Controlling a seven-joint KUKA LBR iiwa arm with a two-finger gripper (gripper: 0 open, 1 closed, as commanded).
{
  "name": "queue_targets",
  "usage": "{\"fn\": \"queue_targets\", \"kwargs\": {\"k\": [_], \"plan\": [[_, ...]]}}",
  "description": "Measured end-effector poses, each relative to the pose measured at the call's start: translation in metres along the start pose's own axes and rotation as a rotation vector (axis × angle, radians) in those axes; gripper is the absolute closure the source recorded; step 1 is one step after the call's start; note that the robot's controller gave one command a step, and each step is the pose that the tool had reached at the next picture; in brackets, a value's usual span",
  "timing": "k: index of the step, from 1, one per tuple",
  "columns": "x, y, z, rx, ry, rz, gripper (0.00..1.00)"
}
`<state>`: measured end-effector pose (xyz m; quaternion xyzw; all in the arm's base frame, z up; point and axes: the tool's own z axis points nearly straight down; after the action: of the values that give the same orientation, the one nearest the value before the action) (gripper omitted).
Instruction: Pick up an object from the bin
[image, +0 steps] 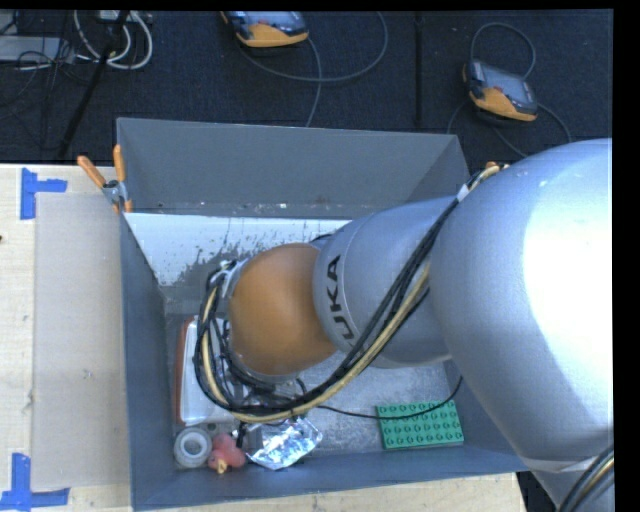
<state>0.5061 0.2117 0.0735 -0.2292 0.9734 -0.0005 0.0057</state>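
On the near floor of the bin (142, 360), at the lower left of the frame, a grey roll (192, 446), a small red thing (226, 456) and a crumpled silver foil (283, 443) are seen close together. A green studded plate (421, 424) is set well apart at the lower right. Just above the foil the gripper (243, 408) is placed. It is covered by the orange wrist cover (275, 310) and looped cables (212, 340), so whether it is apart or together cannot be told, nor which thing lies under it. A long white slab (190, 375) is laid along the left wall. Further up, the floor is masked by the silver arm (520, 300).
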Motion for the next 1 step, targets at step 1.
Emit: {"fn": "queue_targets", "kwargs": {"k": [1], "plan": [[-0.0235,0.0201,0.0041,-0.007,0.009,-0.396,0.00]]}}
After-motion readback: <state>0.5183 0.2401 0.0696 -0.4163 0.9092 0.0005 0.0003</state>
